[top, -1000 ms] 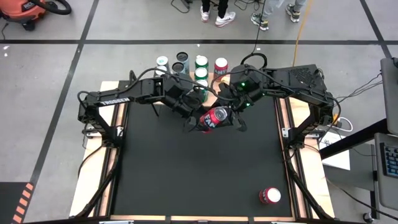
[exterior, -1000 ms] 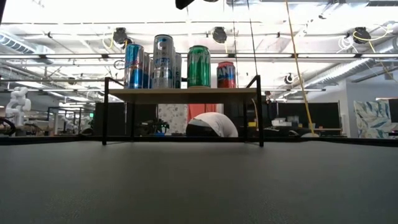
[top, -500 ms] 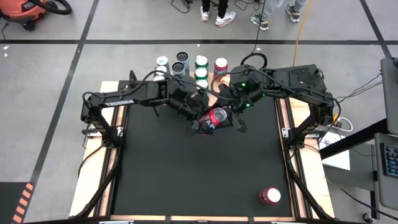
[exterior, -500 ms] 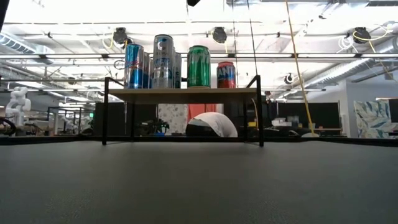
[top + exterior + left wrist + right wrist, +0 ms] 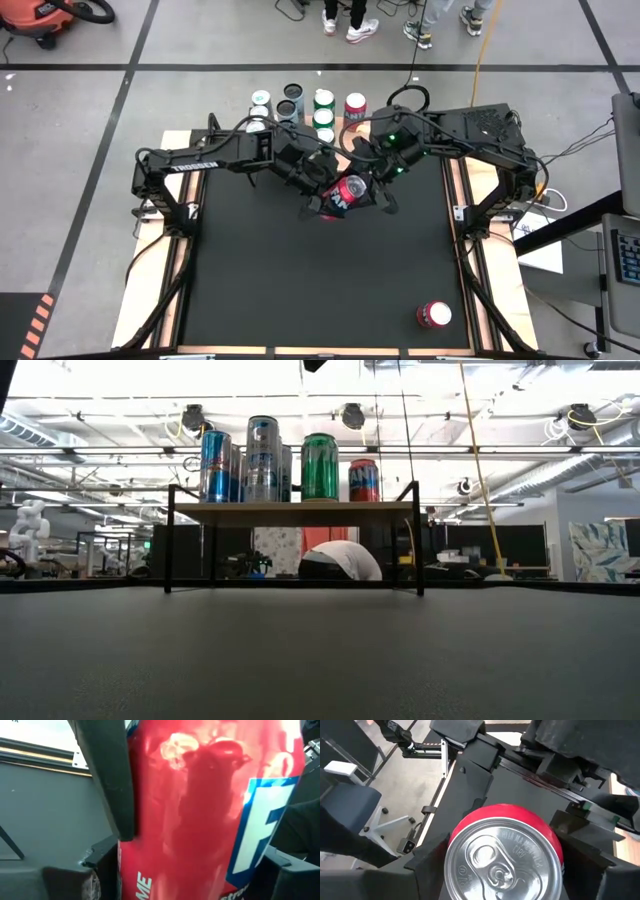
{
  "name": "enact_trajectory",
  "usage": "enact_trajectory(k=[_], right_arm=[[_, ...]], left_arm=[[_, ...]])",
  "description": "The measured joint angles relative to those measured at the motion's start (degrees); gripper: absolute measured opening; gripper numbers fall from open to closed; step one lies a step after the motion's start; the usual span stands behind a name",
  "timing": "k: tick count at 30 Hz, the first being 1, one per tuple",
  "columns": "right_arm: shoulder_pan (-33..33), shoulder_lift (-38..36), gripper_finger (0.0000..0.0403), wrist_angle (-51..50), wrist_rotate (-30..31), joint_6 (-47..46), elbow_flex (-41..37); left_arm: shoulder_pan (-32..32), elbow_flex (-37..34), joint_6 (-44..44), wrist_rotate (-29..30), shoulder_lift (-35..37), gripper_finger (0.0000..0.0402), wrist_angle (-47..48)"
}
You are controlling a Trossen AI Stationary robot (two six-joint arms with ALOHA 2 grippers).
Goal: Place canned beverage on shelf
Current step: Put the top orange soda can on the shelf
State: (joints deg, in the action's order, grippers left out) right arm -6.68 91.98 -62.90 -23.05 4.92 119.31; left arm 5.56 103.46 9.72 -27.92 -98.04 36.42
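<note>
A red can (image 5: 343,192) hangs in the air above the middle of the black table, its silver top (image 5: 501,862) tilted up toward the right arm. My right gripper (image 5: 372,192) is shut on it from the right. My left gripper (image 5: 318,203) is shut on it from the left; the can's red side (image 5: 210,810) fills the left wrist view. The light-wood shelf (image 5: 290,510) stands at the table's far edge on thin black legs, with several cans (image 5: 320,465) upright on it; it also shows in the high view (image 5: 338,122). My left gripper has the can's side wall between its two fingers; one finger (image 5: 107,775) lies against the wall (image 5: 150,820), and the other is mostly out of frame. It comes from the table's left. The can is clear of the table. My right gripper pinches the can's side wall just below the top rim (image 5: 465,827), one finger (image 5: 427,867) on each side. The fingers come from the right, slanting down, and lie along the can. The can is lifted clear and tilted.
Another red can (image 5: 434,315) stands upright near the table's front right corner. People's feet (image 5: 350,25) show on the floor beyond the shelf. The black tabletop (image 5: 270,280) lies bare in front of the arms.
My left gripper has gone toward the table's right edge, up to the red can, and its fingers now lie around the can's lower part. My right gripper and the can have kept still in the air.
</note>
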Motion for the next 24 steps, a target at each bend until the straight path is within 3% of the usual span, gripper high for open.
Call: enact_trajectory(k=[5,13,24], right_arm=[[-0.1,0.0,0.0317,-0.4,4.4,-5.9,0.1],[-0.7,-1.6,0.0393,-2.6,5.7,-13.0,0.1],[-1.9,-8.0,0.0398,-0.5,7.7,-24.4,0.1]], left_arm=[[0.0,0.0,1.1,-0.1,0.0,0.0296,0.3],[0.0,-0.1,3.5,0.6,0.5,0.0297,-1.6],[-0.2,-0.1,7.6,4.8,1.1,0.0297,-10.0]])
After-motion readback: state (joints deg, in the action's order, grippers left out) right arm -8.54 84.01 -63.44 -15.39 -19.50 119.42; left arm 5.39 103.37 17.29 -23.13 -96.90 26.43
